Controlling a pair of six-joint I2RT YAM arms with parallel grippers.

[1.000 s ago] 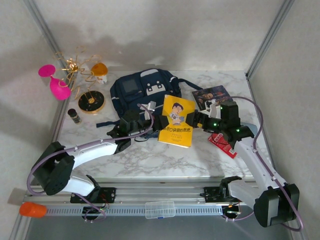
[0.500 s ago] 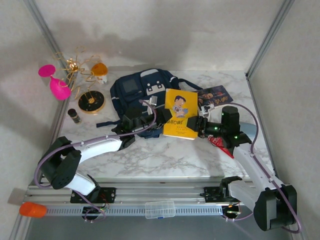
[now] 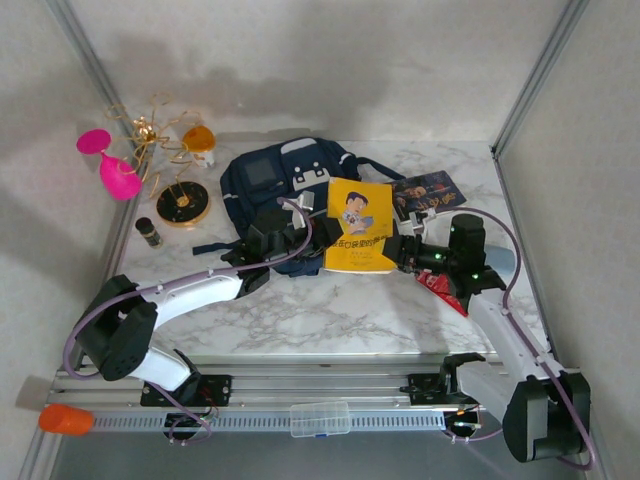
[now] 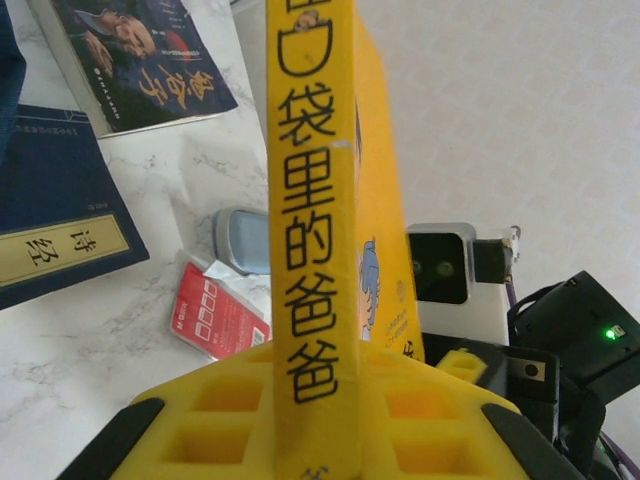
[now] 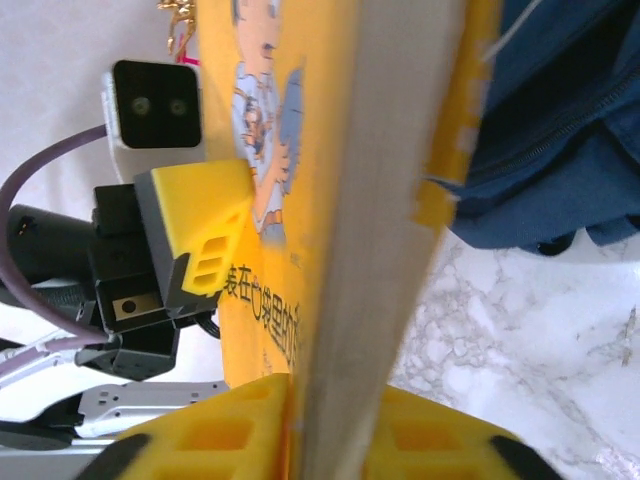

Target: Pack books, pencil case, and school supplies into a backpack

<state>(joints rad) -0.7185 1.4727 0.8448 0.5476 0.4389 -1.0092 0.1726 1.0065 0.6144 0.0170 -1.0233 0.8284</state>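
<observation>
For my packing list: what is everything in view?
yellow book: one, yellow, between both grippers
backpack: one, navy, rear centre
glossy book: one, dark, right of backpack
navy book: one, navy, on table
pencil case: one, grey-blue, right side
packet: one, red, beside pencil case
goblets: two, one pink and one orange, rear left
ornament: one, gold, rear left
disc: one, black, left
jar: one, dark, left
box: one, clear, front rail
cylinder: one, orange, front left
left gripper, right gripper: shut on yellow book
</observation>
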